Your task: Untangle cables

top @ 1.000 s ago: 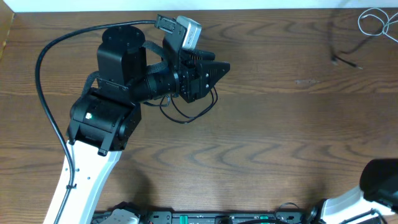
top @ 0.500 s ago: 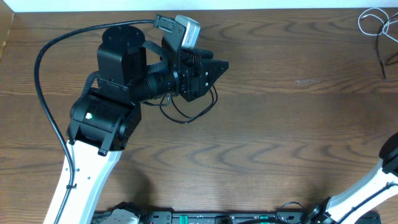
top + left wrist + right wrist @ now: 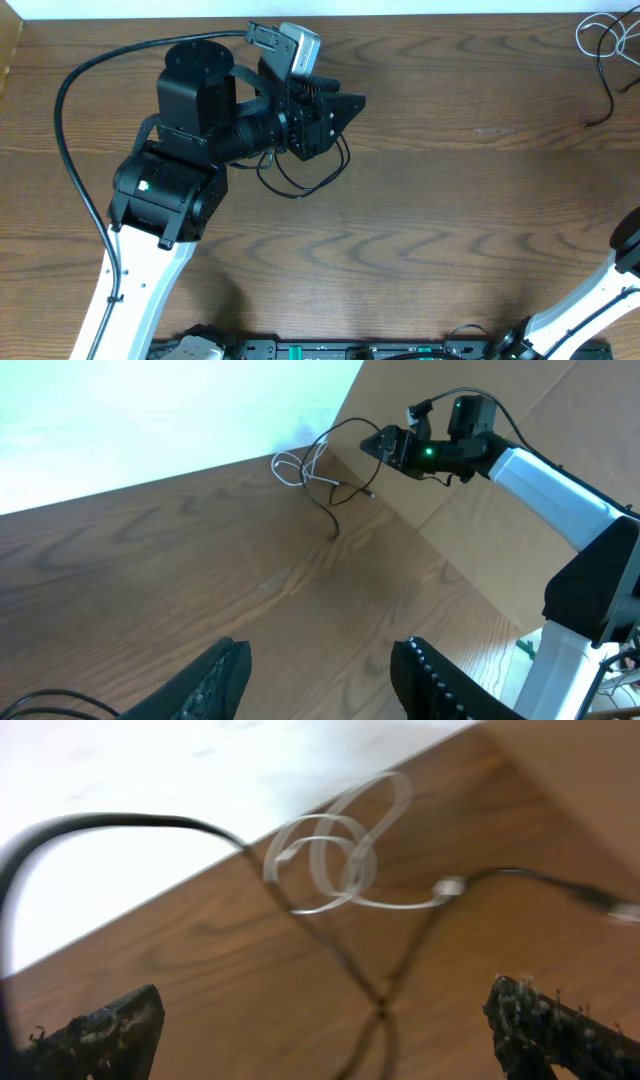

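Note:
The cables lie in two places. A white cable (image 3: 600, 35) is coiled in loops at the table's far right corner, and a thin black cable (image 3: 603, 95) trails from it towards the front. The right wrist view shows the white cable (image 3: 330, 860) with the black cable (image 3: 380, 1005) crossing below it. My right gripper (image 3: 320, 1025) hovers over them, open wide and holding nothing. Another black cable (image 3: 300, 180) loops under my left gripper (image 3: 345, 105). The left gripper (image 3: 325, 675) is open, with bare table between its fingers.
The left arm's thick black wire (image 3: 65, 120) arcs over the table's left side. The right arm (image 3: 540, 470) reaches in from the right, its gripper (image 3: 380, 445) above the far corner. A white wall (image 3: 150, 410) runs behind the table's back edge.
The right gripper went from shut to wide open, letting go of the black cable. That cable was held up over the table's far right, then came down there. The left arm stayed still.

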{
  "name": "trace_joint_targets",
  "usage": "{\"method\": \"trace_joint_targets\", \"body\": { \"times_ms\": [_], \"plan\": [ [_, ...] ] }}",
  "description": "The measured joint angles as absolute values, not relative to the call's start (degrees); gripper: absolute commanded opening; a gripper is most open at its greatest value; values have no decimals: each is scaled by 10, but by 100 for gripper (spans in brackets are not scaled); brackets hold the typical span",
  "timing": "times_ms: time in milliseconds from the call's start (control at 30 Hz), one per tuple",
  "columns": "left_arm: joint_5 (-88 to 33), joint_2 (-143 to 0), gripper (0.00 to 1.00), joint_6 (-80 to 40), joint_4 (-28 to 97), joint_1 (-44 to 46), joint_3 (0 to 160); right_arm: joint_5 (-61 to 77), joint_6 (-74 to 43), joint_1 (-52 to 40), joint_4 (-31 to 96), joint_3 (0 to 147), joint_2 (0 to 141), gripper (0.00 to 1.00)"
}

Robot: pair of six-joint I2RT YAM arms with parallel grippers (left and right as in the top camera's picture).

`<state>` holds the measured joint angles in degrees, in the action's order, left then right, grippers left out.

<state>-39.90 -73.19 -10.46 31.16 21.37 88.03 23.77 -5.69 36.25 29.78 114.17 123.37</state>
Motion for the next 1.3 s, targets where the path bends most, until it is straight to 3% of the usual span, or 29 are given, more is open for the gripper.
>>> {"method": "trace_joint_targets", "body": {
  "times_ms": [200, 533, 833, 1167, 1300],
  "plan": [
    [-399, -732, 51, -105, 318, 214, 880, 326, -104, 347, 361, 1142, 1234, 99],
    [-399, -733, 51, -105, 333, 214, 880, 40, -206, 283, 479, 1142, 1234, 99],
    [-390, -733, 50, -105, 334, 214, 880, 247, -182, 259, 518, 1142, 1234, 99],
    [-379, -734, 50, -105, 349, 214, 880, 153, -230, 192, 560, 1142, 1234, 99],
    [-349, -738, 51, -105, 364, 214, 880, 175, -208, 195, 548, 1142, 1234, 96]
  ]
}}
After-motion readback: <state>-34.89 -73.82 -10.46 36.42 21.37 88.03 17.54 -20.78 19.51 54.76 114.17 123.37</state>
